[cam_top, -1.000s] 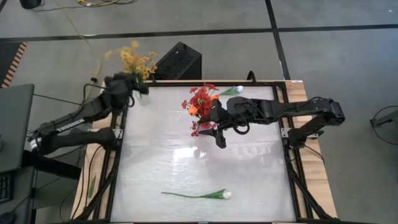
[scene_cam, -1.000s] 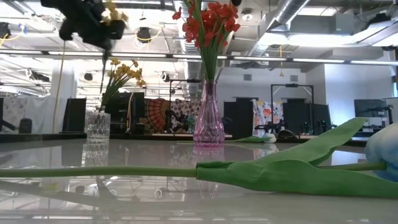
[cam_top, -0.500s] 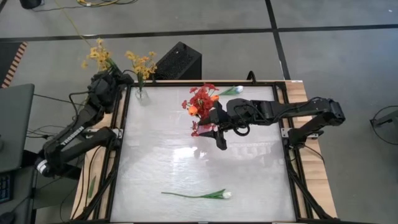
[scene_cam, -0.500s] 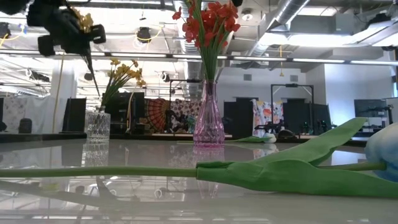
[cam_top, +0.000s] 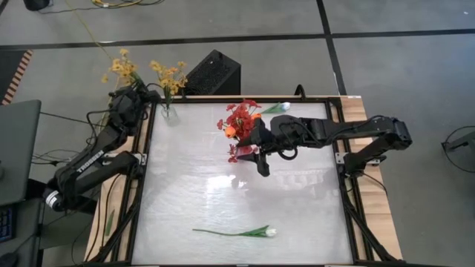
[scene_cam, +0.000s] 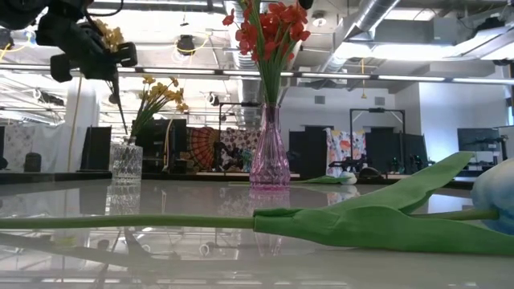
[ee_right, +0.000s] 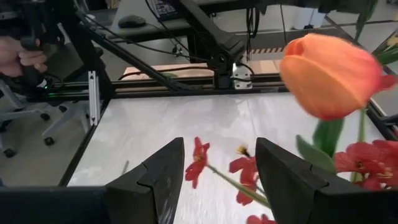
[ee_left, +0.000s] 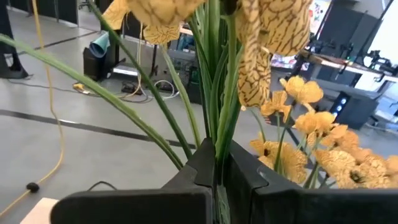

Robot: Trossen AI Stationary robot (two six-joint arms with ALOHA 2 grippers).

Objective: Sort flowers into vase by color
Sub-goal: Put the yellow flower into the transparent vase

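Clenched on a yellow spray (cam_top: pixel 119 65) beside the clear vase (cam_top: pixel 169 111), the left hand (cam_top: pixel 128 100) risks missing its mouth, while the right hand (cam_top: pixel 256 152) waits released by the pink vase (scene_cam: pixel 270 156).

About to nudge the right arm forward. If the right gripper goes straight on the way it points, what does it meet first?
Probably the red flowers in the pink vase: the open right gripper frames them, with the orange bloom just beside. Depth is unclear.
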